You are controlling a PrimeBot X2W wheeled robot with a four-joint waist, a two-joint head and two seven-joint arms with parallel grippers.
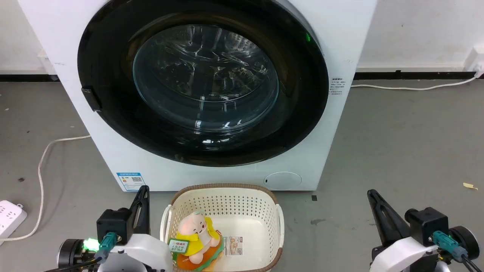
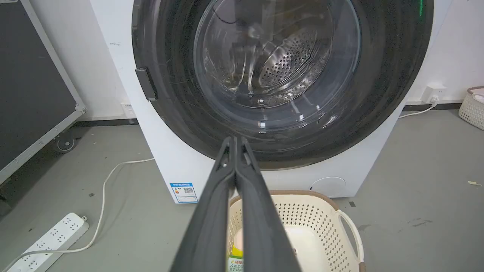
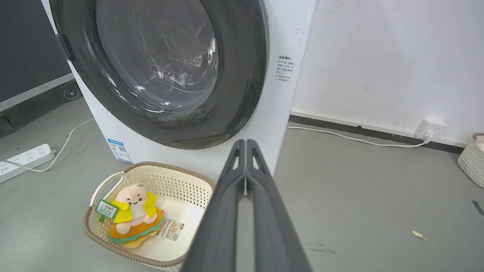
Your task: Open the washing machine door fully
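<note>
Facing the washing machine door point(image 1: 204, 87), shut flat against the front of the washing machine point(image 1: 189, 175) and spanning nearly from one white side to the other. Parked low and well short of it, on either side of a cream basket point(image 1: 223, 187): the left claw point(image 1: 143, 189) and the right claw point(image 1: 372, 193), each with fingers pressed together on nothing, tips aimed at the machine. Probably a ready stance, with no part of the opening begun.

Basket set on the floor just before the machine's foot, below the door's lower rim, with a plush toy point(image 1: 198, 238) inside, likely a load waiting for the drum.

On the door's left rim, a small dark tab point(image 1: 92, 99): pull or hinge cover, impossible to tell from here. Rim otherwise lying close to the white front, no gap seen for a fingertip.

Open grey floor to the right of the machine, bare but for a paper scrap point(image 1: 469, 185) and a wall cable point(image 1: 412, 88). More cluttered to the left: a loose white cord point(image 1: 41, 162), a power strip point(image 1: 9, 217) and, in the left wrist view, a dark wheeled panel point(image 2: 34, 87). Judged tightest: the basket under the door's likely sweep, though seemingly low enough to be cleared.
</note>
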